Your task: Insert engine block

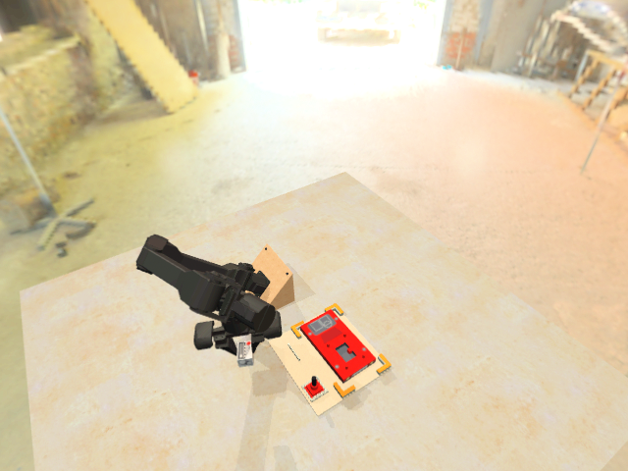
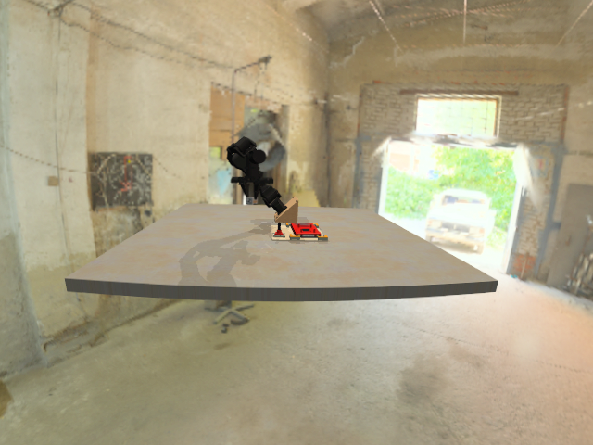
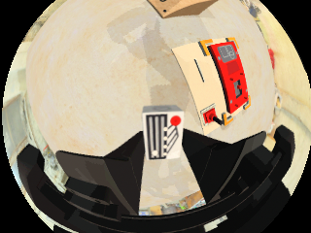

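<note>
The engine block (image 1: pixel 244 356) (image 2: pixel 249 200) (image 3: pixel 155 131), a white-and-grey box with dark stripes and a red dot on its top, is held above the table. My gripper (image 1: pixel 243 346) (image 2: pixel 249 193) (image 3: pixel 161 134) is shut on it, with a finger on each side. The red car body (image 1: pixel 332 335) (image 3: pixel 234 67) (image 2: pixel 298 224) lies flat, to the right of the gripper in the top view. Its opening (image 1: pixel 345 353) (image 3: pixel 237 89) is empty, with a small red rib at one edge. The block's slot side cannot be told for sure.
The car body lies on a cream board (image 1: pixel 304 366) (image 3: pixel 195 84) between orange corner brackets (image 1: pixel 344 390) (image 3: pixel 227 119). A red piece with an upright black peg (image 1: pixel 314 387) (image 2: pixel 279 233) (image 3: pixel 209 116) stands on the board's near part. A wooden wedge (image 1: pixel 285 292) (image 2: pixel 290 211) (image 3: pixel 182 8) stands behind.
</note>
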Robot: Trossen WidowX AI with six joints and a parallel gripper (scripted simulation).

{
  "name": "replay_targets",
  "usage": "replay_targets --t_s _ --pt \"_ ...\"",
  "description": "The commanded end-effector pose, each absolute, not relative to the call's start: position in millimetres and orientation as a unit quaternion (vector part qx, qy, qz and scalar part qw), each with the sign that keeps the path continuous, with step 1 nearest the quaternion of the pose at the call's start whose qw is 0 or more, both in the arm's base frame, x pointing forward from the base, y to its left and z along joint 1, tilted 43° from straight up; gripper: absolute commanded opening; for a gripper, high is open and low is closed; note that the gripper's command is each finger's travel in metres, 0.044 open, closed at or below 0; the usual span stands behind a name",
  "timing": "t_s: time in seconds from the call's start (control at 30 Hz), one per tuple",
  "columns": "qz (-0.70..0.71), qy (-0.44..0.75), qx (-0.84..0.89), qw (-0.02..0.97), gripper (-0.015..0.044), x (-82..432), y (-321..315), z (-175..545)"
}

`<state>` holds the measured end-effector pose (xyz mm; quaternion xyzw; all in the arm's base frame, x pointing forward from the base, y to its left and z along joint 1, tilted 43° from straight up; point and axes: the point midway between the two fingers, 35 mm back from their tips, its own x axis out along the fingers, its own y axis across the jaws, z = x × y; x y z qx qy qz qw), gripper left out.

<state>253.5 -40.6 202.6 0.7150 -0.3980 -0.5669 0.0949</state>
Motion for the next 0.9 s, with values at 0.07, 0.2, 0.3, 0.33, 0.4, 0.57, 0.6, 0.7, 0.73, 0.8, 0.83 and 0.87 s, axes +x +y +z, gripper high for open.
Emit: replay_targets --t_s 0.07,0.2,0.3,0.33,0.4,0.57,0.6,0.7,0.73,0.8,0.83,0.87 --pt "-0.533 -0.441 0.721 0.034 0.0 266 -32 193" --pt "-0.506 -0.472 0.722 -0.011 0.0 273 -26 184" --pt "-0.484 -0.495 0.72 -0.044 0.0 278 -21 178" --pt "-0.477 -0.502 0.719 -0.055 0.0 280 -20 176" --pt "-0.462 -0.516 0.717 -0.077 0.0 283 -17 171" --pt "-0.422 -0.55 0.709 -0.131 0.0 291 -9 160" --pt "-0.414 -0.556 0.707 -0.142 0.0 293 -7 157" --pt "-0.388 -0.575 0.699 -0.174 0.0 297 -3 151" --pt "-0.38 -0.581 0.696 -0.185 0.0 298 -1 148" --pt "-0.362 -0.593 0.689 -0.206 0.0 301 2 144" --pt "-0.353 -0.598 0.686 -0.217 0.0 302 3 142" --pt "-0.344 -0.604 0.682 -0.227 0.0 303 4 139"
